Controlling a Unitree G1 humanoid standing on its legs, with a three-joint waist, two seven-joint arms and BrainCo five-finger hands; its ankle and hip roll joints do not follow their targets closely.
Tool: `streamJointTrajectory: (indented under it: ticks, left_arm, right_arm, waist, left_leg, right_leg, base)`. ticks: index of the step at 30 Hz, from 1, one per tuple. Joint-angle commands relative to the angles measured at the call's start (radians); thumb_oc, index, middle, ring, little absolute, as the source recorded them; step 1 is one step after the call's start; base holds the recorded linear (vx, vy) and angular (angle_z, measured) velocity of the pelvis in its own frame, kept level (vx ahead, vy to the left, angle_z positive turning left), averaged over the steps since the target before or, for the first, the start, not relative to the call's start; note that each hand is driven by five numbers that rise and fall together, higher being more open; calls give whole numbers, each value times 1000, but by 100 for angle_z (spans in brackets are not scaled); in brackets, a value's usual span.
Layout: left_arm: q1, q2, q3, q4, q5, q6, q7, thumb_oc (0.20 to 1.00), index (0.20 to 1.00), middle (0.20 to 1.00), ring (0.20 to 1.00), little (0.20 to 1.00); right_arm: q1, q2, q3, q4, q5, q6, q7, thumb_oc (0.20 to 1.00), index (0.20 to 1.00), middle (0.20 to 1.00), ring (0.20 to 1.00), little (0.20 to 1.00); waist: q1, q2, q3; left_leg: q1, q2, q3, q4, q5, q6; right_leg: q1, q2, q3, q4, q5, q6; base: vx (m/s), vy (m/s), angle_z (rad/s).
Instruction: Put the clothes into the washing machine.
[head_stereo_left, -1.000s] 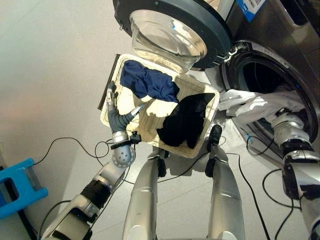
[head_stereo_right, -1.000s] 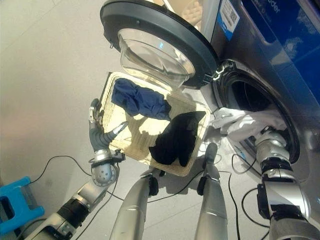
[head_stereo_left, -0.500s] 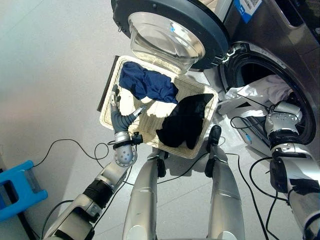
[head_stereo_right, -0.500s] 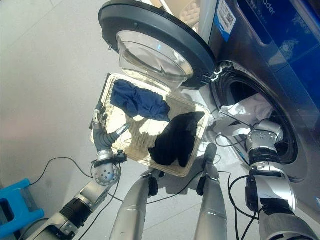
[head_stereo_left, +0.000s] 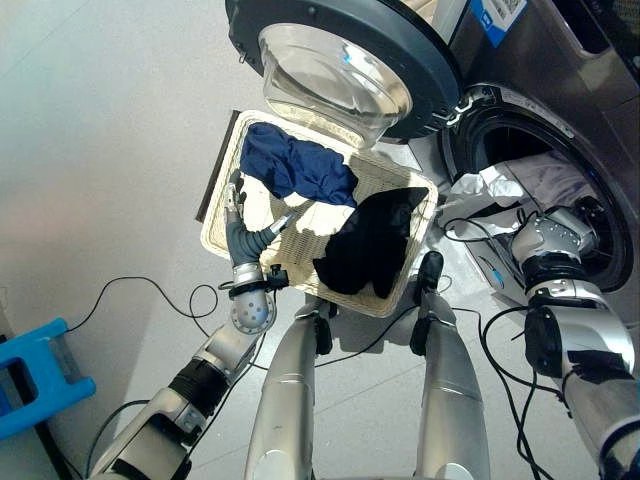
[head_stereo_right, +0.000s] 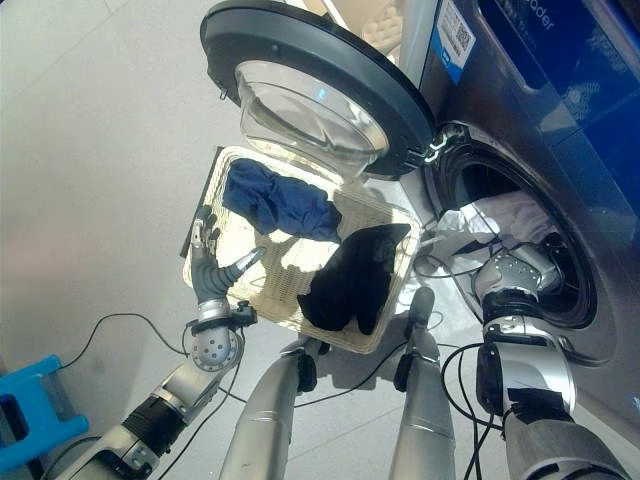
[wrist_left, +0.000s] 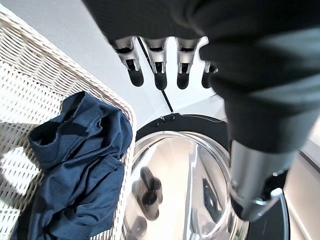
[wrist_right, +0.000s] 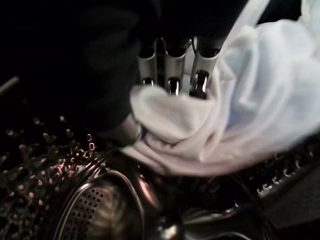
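two garments, a navy cloth (head_stereo_left: 298, 167) and a black one (head_stereo_left: 368, 245), wait in your woven cream basket (head_stereo_left: 219, 190) beside the open-fingered left hand (head_stereo_left: 238, 222), while your right hand (wrist_right: 172, 75), opening amid the white cloth (wrist_right: 235, 115) inside the grey drum (head_stereo_left: 575, 170), may drag it out if you withdraw without fully releasing.

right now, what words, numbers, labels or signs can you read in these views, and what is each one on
Sticker on the washing machine front, beside the open door: the blue and white sticker carries a square code and small print, too small to read.
Blue panel at the machine's top: white lettering, cut off at the picture's edge, not readable as a whole word.
Nothing else legible.
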Motion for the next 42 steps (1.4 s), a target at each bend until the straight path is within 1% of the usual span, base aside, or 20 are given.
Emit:
streamJointTrajectory:
  ticks: [1,2,3,4,11,13,14,15,16,17,18,20,21,22,24,27,32,37,40,42]
  left_arm:
    - [-5,-17,-11,-40,-35,-32,5,1000,1000,1000,1000,1000]
    - [-5,-17,-11,-40,-35,-32,5,1000,1000,1000,1000,1000]
    - [-11,-20,-18,-46,-33,-33,13,1000,1000,1000,1000,1000]
    - [-15,-21,-17,-45,-32,-32,9,1000,1000,1000,1000,1000]
    - [-19,-25,-16,-42,-25,-25,9,1000,1000,1000,1000,1000]
    - [-17,-27,-11,-40,-18,-28,-3,1000,1000,1000,1000,1000]
    - [-17,-27,-11,-40,-18,-28,-3,1000,1000,1000,1000,1000]
    - [-12,-28,-6,-41,-15,-30,-11,1000,1000,1000,1000,1000]
    - [-11,-24,-4,-40,-16,-34,-17,1000,1000,1000,1000,1000]
    - [-11,-24,-4,-40,-16,-34,-17,1000,1000,1000,1000,1000]
    - [-7,-27,7,-41,-5,-39,-27,1000,1000,1000,1000,1000]
    - [-7,-26,13,-43,1,-40,-32,1000,1000,1000,1000,1000]
    - [-2,-17,12,-41,0,-52,-38,1000,1000,1000,1000,1000]
    - [4,-11,9,-39,3,-64,-40,1000,1000,1000,1000,1000]
    - [13,-7,0,-40,19,-79,-35,1000,1000,1000,1000,1000]
    - [23,0,-12,-41,31,-98,-33,1000,1000,1000,1000,1000]
    - [30,-3,-36,-52,48,-110,-25,1000,1000,1000,1000,1000]
    - [27,-16,-47,-51,54,-114,-11,1000,1000,1000,1000,1000]
    - [26,-17,-49,-56,57,-111,-3,1000,1000,1000,1000,1000]
    - [17,-19,-53,-41,67,-118,2,1000,1000,1000,1000,1000]
  right_arm:
    - [-16,-134,34,22,-128,16,-60,1000,1000,1000,1000,1000]
    - [-16,-134,34,22,-128,16,-60,1000,1000,1000,1000,1000]
    - [-15,-152,46,53,-244,116,-127,1000,1000,1000,1000,1000]
    - [-11,-152,60,65,-300,142,-144,1000,1000,1000,1000,1000]
    - [0,-154,99,69,-577,216,-222,1000,1000,1000,1000,1000]
    - [6,-152,134,60,-763,281,-303,1000,1000,1000,1000,1000]
    - [6,-152,134,60,-763,281,-303,1000,1000,1000,1000,1000]
    - [10,-156,147,56,-843,323,-329,1000,1000,1000,1000,1000]
    - [15,-162,154,66,-996,403,-358,1000,1000,1000,1000,1000]
    - [15,-162,154,66,-996,403,-358,1000,1000,1000,1000,1000]
    - [16,-195,267,111,-1392,622,-426,1000,1000,1000,1000,1000]
    - [10,-226,336,144,-1534,719,-433,1000,1000,1000,1000,1000]
    - [13,-250,378,166,-1659,815,-437,1000,1000,1000,1000,1000]
    - [21,-262,415,184,-1755,870,-442,1000,1000,1000,1000,1000]
    - [29,-275,471,212,-1833,923,-464,1000,1000,1000,1000,1000]
    - [37,-274,488,244,-1848,966,-508,1000,1000,1000,1000,1000]
    - [57,-251,460,277,-1851,973,-616,1000,1000,1000,1000,1000]
    - [71,-236,493,243,-2047,991,-770,1000,1000,1000,1000,1000]
    - [86,-235,511,224,-2129,993,-800,1000,1000,1000,1000,1000]
    - [98,-239,577,204,-2282,994,-799,1000,1000,1000,1000,1000]
  waist:
    - [25,59,-24]
    - [25,59,-24]
    - [27,61,-24]
    - [29,60,-24]
    - [29,56,-24]
    - [29,53,-24]
    - [29,53,-24]
    - [30,53,-24]
    - [30,52,-24]
    - [30,52,-24]
    - [32,45,-24]
    - [33,42,-24]
    - [34,40,-24]
    - [36,39,-24]
    - [40,38,-24]
    - [47,40,-24]
    - [56,53,-24]
    - [51,64,-24]
    - [46,64,-24]
    - [39,60,-24]
  left_leg:
    - [42,-61,34,-60,-43,-38]
    - [42,-61,34,-60,-43,-38]
    - [35,-64,31,-62,-36,-35]
    - [42,-64,32,-62,-42,-37]
    - [38,-66,31,-71,-35,-36]
    - [30,-64,32,-73,-30,-34]
    - [30,-64,32,-73,-30,-34]
    - [29,-63,33,-73,-31,-34]
    - [28,-64,30,-74,-31,-34]
    - [28,-64,30,-74,-31,-34]
    - [15,-62,29,-68,-29,-30]
    - [7,-57,31,-67,-26,-28]
    - [2,-56,31,-65,-25,-27]
    - [-1,-55,30,-65,-23,-25]
    - [-6,-53,30,-69,-20,-21]
    - [-10,-53,26,-70,-21,-19]
    - [-12,-61,19,-75,-25,-17]
    - [-6,-66,23,-89,-23,-18]
    - [-6,-67,25,-91,-23,-17]
    - [-13,-68,27,-93,-20,-15]
  right_leg:
    - [-4,19,-99,153,-153,48]
    - [-4,19,-99,153,-153,48]
    - [-8,20,-101,148,-146,44]
    - [-1,21,-101,148,-153,47]
    - [-3,26,-105,139,-148,47]
    - [-10,27,-106,135,-143,46]
    - [-10,27,-106,135,-143,46]
    - [-10,27,-108,136,-144,47]
    - [-11,28,-109,135,-143,48]
    - [-11,28,-109,135,-143,48]
    - [-21,28,-112,133,-136,48]
    - [-29,25,-115,134,-132,50]
    - [-32,23,-119,131,-129,51]
    - [-33,23,-122,128,-124,53]
    - [-35,21,-127,123,-120,55]
    - [-38,18,-133,124,-121,58]
    - [-36,11,-138,114,-118,62]
    - [-38,11,-131,108,-117,65]
    - [-41,10,-128,107,-116,67]
    - [-50,12,-124,103,-111,71]
  base:
    - [0,0,0]
    - [0,0,0]
    - [0,0,0]
    - [0,0,0]
    - [0,0,0]
    - [0,0,0]
    - [0,0,0]
    - [0,0,0]
    - [0,0,0]
    - [0,0,0]
    - [0,0,0]
    - [-9,-16,2]
    - [-18,-42,5]
    - [-15,-41,5]
    - [-15,-41,2]
    - [-9,-40,3]
    - [-4,-7,3]
    - [-4,30,2]
    - [-2,10,1]
    - [-4,4,2]
